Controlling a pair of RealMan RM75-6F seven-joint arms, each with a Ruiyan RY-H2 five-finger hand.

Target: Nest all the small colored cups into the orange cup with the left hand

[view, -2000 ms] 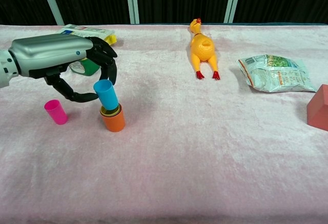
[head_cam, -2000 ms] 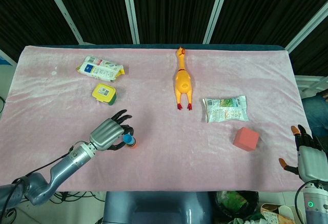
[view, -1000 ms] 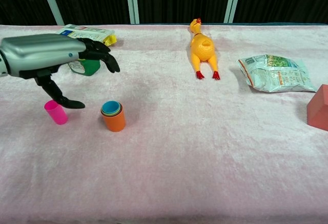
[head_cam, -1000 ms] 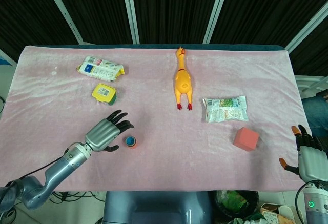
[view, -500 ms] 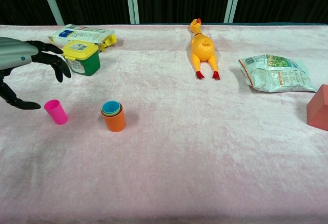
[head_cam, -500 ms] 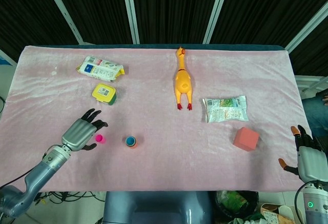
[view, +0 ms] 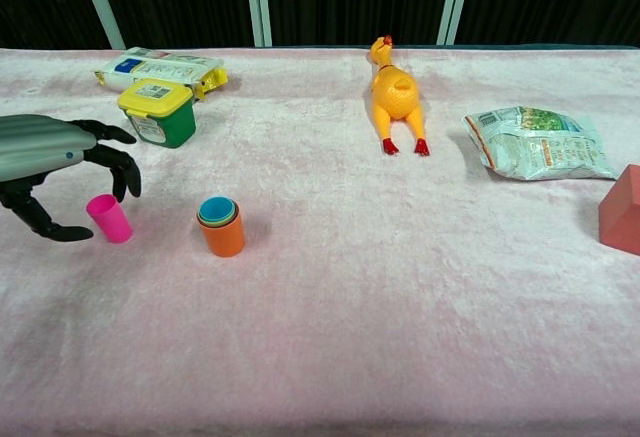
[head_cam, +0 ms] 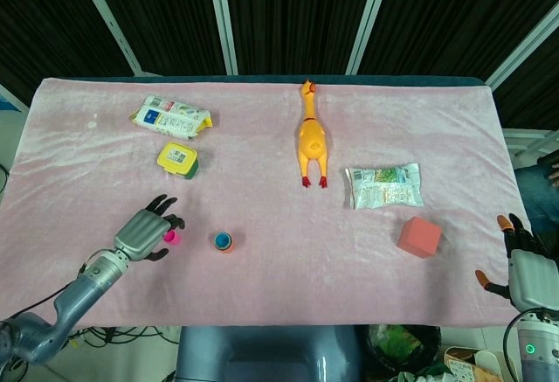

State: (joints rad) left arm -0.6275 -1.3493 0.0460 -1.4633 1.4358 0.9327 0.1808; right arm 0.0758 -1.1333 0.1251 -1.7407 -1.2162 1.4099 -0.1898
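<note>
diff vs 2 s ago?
The left hand let go of the blue cup, now nested in the orange cup, then moved left to the pink cup, fingers around it, not yet closed. The right hand and other items stayed put.

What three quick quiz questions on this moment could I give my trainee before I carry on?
1. True or false: the pink cup already sits inside the orange cup.
2. Which cup shows innermost in the stack? A) blue cup B) red C) white
3. Fill in: the left hand hovers around the ____ cup with its fingers spread.

Key: 1. False, it stands upright on the pink cloth, apart from the stack. 2. A. 3. pink; it is not yet gripped. The right hand waits at the table's edge.
</note>
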